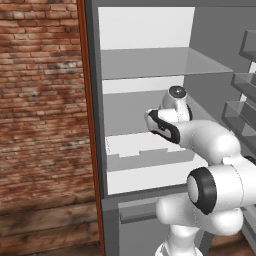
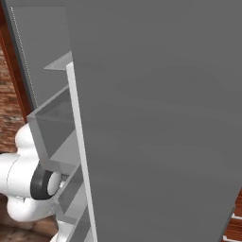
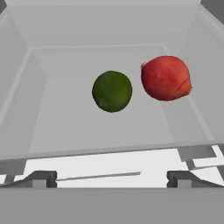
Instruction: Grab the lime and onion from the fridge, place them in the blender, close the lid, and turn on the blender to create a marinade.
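Left base view: tall grey-framed fridge standing open so the white arm can reach onto a middle shelf, wrist turned inward toward the drawer there.

Right base view: broad grey fridge door swung wide, racks edge-on.

Hand view: small dark green lime and reddish round onion lying just beside each other in a pale bin; jaws spread fully, empty, apparently lined up on the lime.
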Robot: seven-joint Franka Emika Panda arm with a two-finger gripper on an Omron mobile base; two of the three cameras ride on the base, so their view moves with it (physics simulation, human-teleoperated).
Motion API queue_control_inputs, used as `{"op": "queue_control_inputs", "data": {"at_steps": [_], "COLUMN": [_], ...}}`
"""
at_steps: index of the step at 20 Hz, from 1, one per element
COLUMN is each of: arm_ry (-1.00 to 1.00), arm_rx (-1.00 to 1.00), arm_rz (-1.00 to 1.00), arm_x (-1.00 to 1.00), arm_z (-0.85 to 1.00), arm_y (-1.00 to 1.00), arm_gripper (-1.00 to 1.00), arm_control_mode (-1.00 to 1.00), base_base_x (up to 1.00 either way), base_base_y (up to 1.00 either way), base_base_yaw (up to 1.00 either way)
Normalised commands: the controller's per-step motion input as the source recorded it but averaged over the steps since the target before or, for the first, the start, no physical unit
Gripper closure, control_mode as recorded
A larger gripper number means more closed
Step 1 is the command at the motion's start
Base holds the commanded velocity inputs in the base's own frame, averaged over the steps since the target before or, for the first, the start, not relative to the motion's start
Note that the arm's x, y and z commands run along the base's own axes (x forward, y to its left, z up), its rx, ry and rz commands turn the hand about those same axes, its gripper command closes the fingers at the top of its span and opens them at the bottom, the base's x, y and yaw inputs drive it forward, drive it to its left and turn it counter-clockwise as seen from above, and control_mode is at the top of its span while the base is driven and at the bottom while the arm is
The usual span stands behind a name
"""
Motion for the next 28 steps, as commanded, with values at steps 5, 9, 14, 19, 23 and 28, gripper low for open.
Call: {"op": "queue_control_inputs", "data": {"at_steps": [5, 9, 14, 19, 23, 28], "arm_ry": [0.00, 0.00, 0.00, 0.00, 0.00, 0.01], "arm_rx": [0.00, 0.00, 0.00, 0.00, 0.00, 0.01], "arm_rz": [0.00, 0.00, -0.02, -0.02, -0.02, -0.03], "arm_x": [0.25, 0.34, 0.33, 0.26, 0.17, 0.10], "arm_z": [-0.20, -0.13, -0.06, -0.08, -0.13, -0.25], "arm_y": [0.00, 0.00, 0.00, 0.00, 0.00, -0.10], "arm_gripper": [-1.00, -1.00, -1.00, -1.00, -1.00, -1.00], "arm_control_mode": [-1.00, -1.00, -1.00, -1.00, -1.00, -1.00], "base_base_x": [0.00, 0.00, 0.00, 0.00, 0.00, 0.00], "base_base_y": [0.00, 0.00, 0.00, 0.00, 0.00, 0.00], "base_base_yaw": [0.00, 0.00, 0.00, 0.00, 0.00, 0.00]}}
